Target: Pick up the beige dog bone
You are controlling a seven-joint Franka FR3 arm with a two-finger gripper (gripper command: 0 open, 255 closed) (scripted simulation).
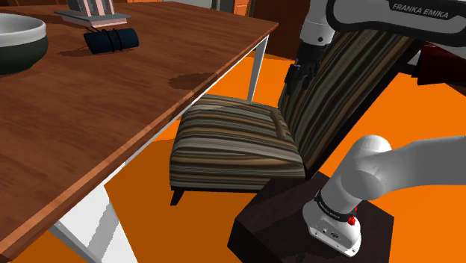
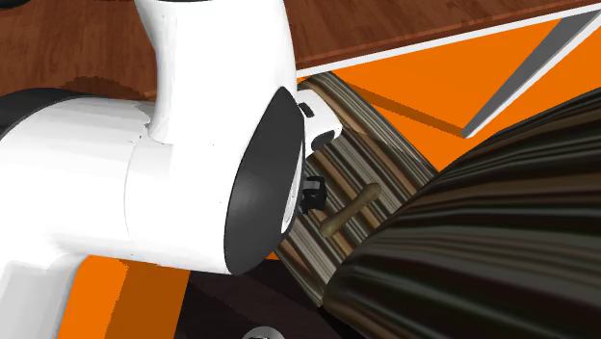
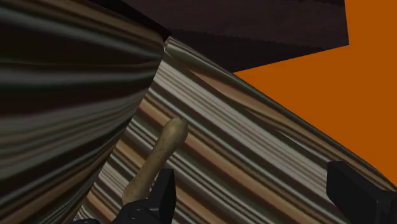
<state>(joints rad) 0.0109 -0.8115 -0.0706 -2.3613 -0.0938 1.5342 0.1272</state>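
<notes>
- The beige dog bone lies on the striped chair seat, close to where the backrest rises.
- Your claw is wide open and empty, with the bone just beside one finger, not between the two.
- I'd shift sideways to centre it, then close across the thin middle.
- The cushion looks soft, so expect some sink.
- Around it: orange floor, wooden counter alongside.

Wrist view: cropped at the bottom edge, both fingers of the end effector; partly covered by one finger, the near end of the dog bone. Second exterior view: screened by the white arm, much of the striped chair seat. Shoulder view: cut by the frame, bowl, desk, stand.
</notes>
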